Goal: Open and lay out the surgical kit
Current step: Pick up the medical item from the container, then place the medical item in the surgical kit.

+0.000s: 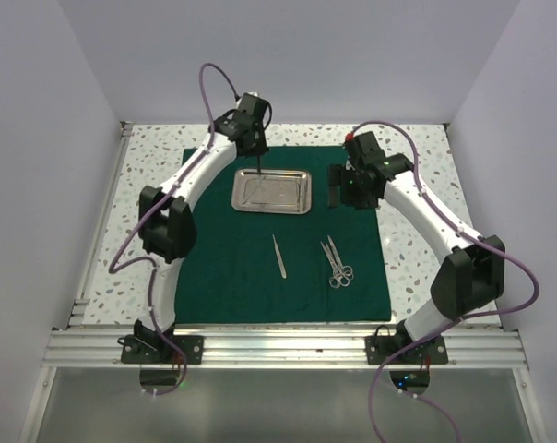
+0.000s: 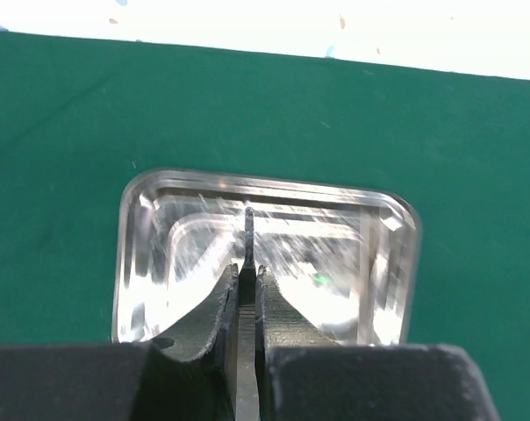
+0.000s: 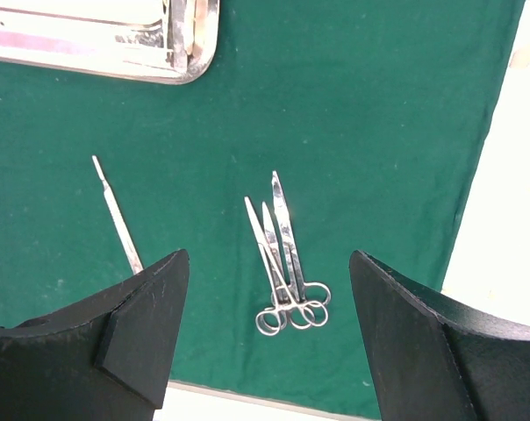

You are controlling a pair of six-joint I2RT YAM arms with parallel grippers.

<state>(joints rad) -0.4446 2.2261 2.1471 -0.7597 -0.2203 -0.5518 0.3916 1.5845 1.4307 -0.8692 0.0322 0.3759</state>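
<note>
The left claw (image 2: 247, 274) is pressed together on a slim metal tool (image 2: 248, 230), whose tip hangs over the steel tray (image 2: 129, 263) (whether it touches, I cannot tell). The right claw (image 3: 267, 256) hangs spread and empty above the green cloth (image 3: 379, 132), which lies open and flat. Two scissors (image 3: 281, 230) and a thin probe (image 3: 116, 209) rest on it. The layout looks nearly done, with only the pinched tool left to place.

The green cloth (image 1: 223, 277) lies flat; the steel tray (image 1: 283, 194) rests on its far half, a thin tool (image 2: 248, 230) held upright over it. Nearer lies a slim instrument (image 1: 278, 256); ring-handled scissors (image 1: 337, 265) overlap beside it.
</note>
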